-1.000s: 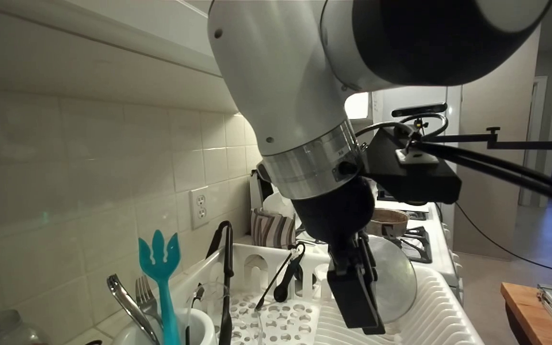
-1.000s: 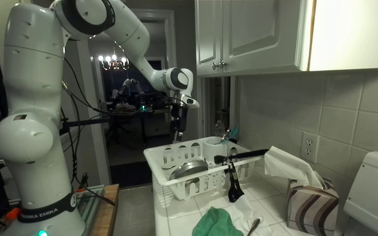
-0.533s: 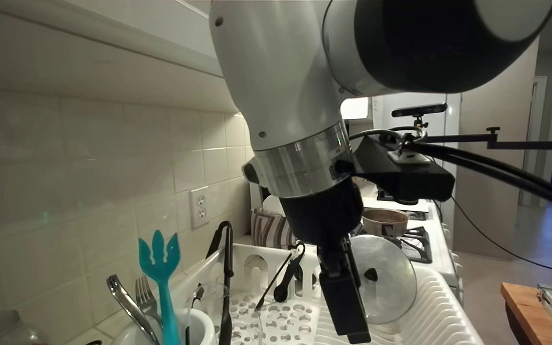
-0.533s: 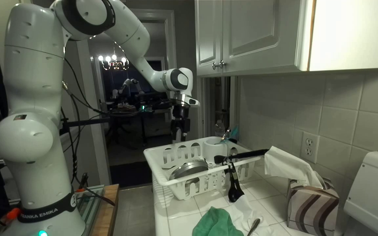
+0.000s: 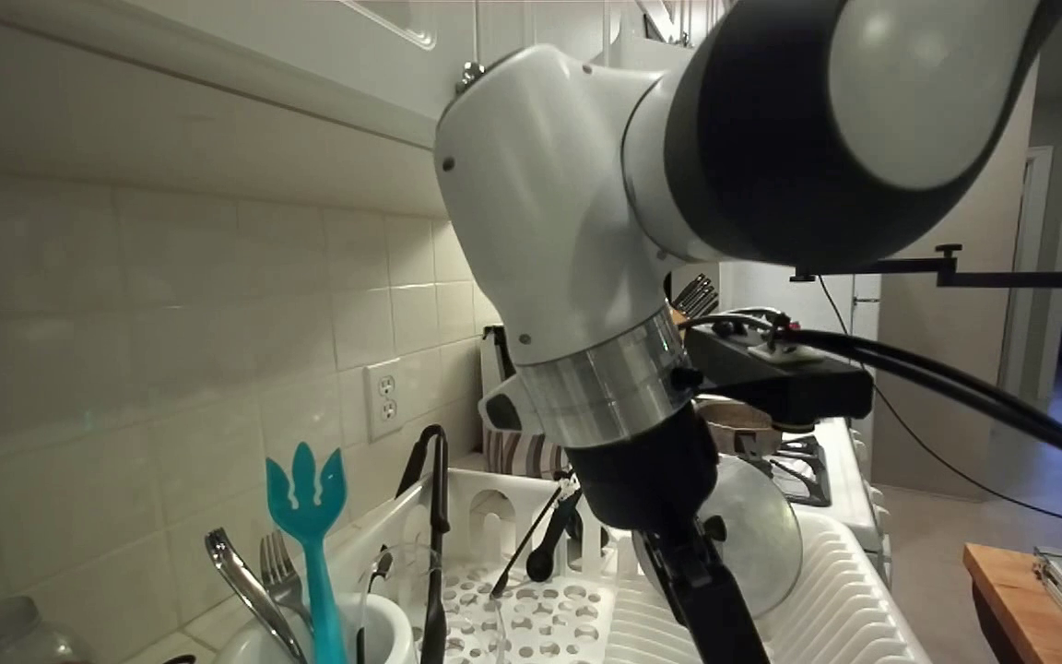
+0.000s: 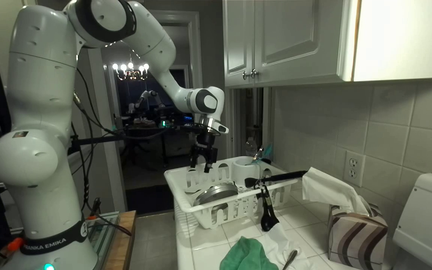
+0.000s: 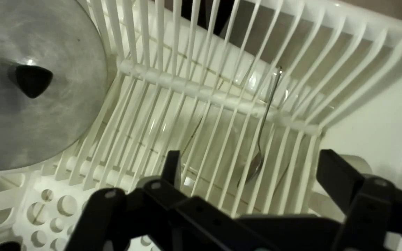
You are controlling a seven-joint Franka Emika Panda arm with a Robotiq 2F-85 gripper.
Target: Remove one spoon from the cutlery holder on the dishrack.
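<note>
My gripper (image 7: pixel 250 153) is open over the ribbed end of the white dishrack (image 7: pixel 368 136), with nothing between its fingers. It also shows over the rack in an exterior view (image 6: pixel 200 167). A metal spoon (image 7: pixel 255 164) lies among the slats beyond the fingers, its handle running up through the ribs. The cutlery holder (image 6: pixel 244 173), a white cup, stands in the rack's far corner. It also shows at the bottom of an exterior view (image 5: pixel 391 632), holding a turquoise utensil (image 5: pixel 308 498), a fork (image 5: pixel 282 574) and a metal handle (image 5: pixel 250 586).
A round metal lid (image 7: pixel 44 132) with a black knob leans in the rack near the gripper. Black tongs (image 5: pixel 440 516) and black measuring spoons (image 5: pixel 548 544) hang on the rack. A tissue box (image 6: pixel 358 234) and green cloth (image 6: pixel 248 255) are on the counter. Cabinets (image 6: pixel 287 45) hang above.
The arm has lowered and the gripper is now closer to the dishrack. The wrist has turned and the fingers now show clearly spread in an exterior view. The holder and lid have not moved.
</note>
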